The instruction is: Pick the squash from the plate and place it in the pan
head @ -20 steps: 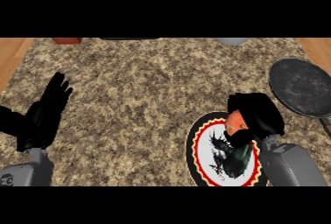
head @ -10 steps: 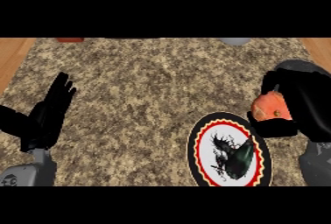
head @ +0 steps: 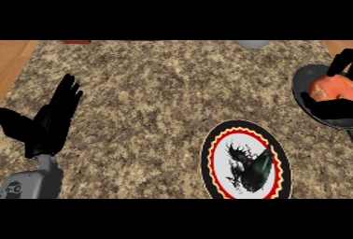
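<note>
The orange squash point(head: 329, 88) sits over the dark pan point(head: 308, 80) at the right edge, with my right hand point(head: 335, 108) curled around it; only part of that hand shows. The plate point(head: 221, 158), white with a red and black rim and a dark picture, lies at the lower middle with no squash on it. At the left, my left hand point(head: 52, 119) stands open with fingers up, away from both.
The speckled stone counter fills the view, with wooden strips along its left point(head: 12, 58) and right edges. A grey object point(head: 252, 44) and a reddish one point(head: 76, 42) peek in at the far edge.
My right hand has carried the squash up off the plate and to the right, over the pan. The left hand has barely moved.
</note>
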{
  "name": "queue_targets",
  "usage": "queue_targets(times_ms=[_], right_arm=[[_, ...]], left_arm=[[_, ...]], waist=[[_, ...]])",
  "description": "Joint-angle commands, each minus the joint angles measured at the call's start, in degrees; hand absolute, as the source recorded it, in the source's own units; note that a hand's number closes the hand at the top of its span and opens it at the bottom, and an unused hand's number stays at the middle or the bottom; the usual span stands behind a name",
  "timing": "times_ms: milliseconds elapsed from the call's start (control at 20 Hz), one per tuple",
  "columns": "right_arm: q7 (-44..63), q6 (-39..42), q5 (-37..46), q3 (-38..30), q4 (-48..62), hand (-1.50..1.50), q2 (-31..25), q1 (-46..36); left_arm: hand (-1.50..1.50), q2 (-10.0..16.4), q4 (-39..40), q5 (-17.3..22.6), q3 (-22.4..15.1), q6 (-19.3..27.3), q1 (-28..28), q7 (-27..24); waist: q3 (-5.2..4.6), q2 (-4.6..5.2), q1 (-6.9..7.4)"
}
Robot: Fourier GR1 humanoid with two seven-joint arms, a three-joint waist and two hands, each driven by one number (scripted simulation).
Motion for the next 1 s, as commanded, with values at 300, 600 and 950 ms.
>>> queue_targets(times_ms=[300, 600, 950], right_arm=[[-17.9, -14.88, -6.03, -14.45, 26.34, 1.5, -8.33, -1.85], [-32.11, -23.6, -6.71, -15.93, 50.71, 1.5, -12.84, -8.64], [-42.38, -32.12, -4.86, -15.25, 71.89, 1.5, -12.87, -15.35]], left_arm=[[0.0, 1.03, -0.34, 1.42, 0.67, -1.17, -2.57, 2.69], [0.0, -0.88, 0.94, -0.78, -0.51, 0.33, -0.87, -0.77], [0.0, 0.15, 1.11, 0.89, -0.54, -3.11, 0.22, -2.12]], waist=[[0.07, 0.18, 0.34], [0.09, 0.39, 1.02], [0.14, 0.73, 2.08]])
